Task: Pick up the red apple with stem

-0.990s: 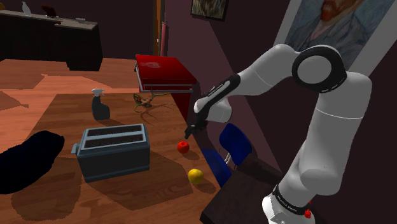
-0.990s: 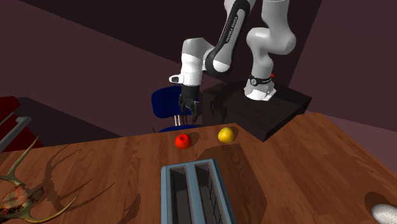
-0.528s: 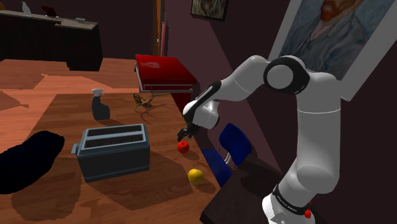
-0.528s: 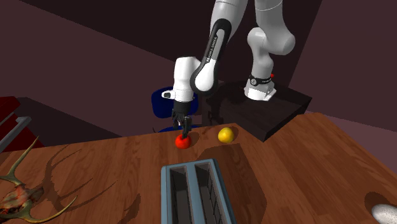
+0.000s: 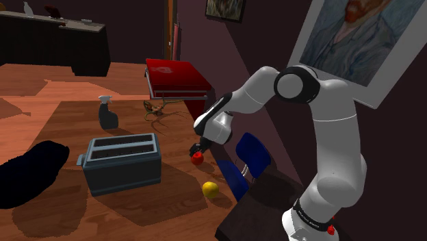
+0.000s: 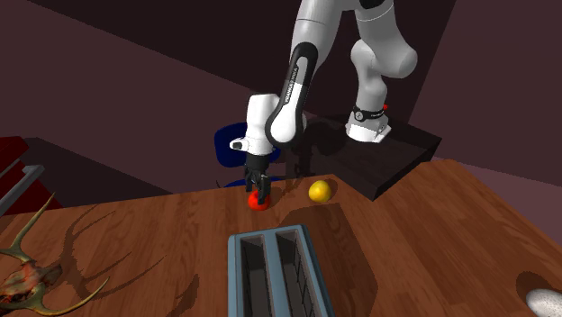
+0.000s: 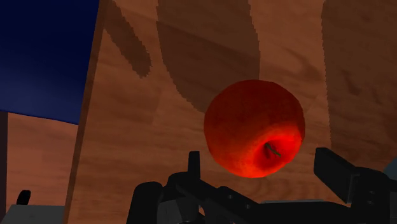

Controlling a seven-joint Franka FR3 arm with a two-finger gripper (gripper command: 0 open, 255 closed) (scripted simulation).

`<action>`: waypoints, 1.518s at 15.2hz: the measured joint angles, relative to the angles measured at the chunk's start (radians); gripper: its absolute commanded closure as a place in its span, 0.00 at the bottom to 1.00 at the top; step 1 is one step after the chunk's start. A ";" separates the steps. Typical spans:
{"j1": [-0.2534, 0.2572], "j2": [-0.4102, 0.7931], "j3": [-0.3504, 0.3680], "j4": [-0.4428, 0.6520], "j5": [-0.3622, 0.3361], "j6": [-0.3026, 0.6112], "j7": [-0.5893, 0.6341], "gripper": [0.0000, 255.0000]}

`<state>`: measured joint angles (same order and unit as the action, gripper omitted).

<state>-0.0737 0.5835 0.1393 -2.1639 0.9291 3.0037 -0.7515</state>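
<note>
The red apple (image 5: 198, 159) (image 6: 259, 202) rests on the wooden table (image 5: 137, 205) close to its edge, stem end turned toward the hand. In the wrist view the apple (image 7: 254, 127) lies just ahead of and between the two black fingers, which stand apart on either side of it without clasping it. My gripper (image 5: 198, 150) (image 6: 259, 187) (image 7: 257, 162) is open, pointing down and lowered right onto the apple's top.
A yellow lemon (image 5: 211, 189) (image 6: 319, 191) lies near the apple. A blue-grey toaster (image 5: 123, 163) (image 6: 277, 270) stands mid-table, with a spray bottle (image 5: 107, 113), antlers (image 5: 159, 109) and a red box (image 5: 176, 79) beyond. A blue chair sits past the table edge.
The arm has swung down and toward the table; the gripper dropped from above and beside the apple to directly over it, fingers now around it.
</note>
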 measured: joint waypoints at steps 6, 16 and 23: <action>-0.004 0.006 0.004 0.006 0.002 0.003 -0.005 1.00; 0.038 -0.064 -0.047 -0.028 -0.042 -0.042 0.056 1.00; 0.092 -0.159 -0.117 -0.065 -0.119 -0.105 0.146 1.00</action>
<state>0.0185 0.4245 0.0227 -2.2290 0.8104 2.8986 -0.6051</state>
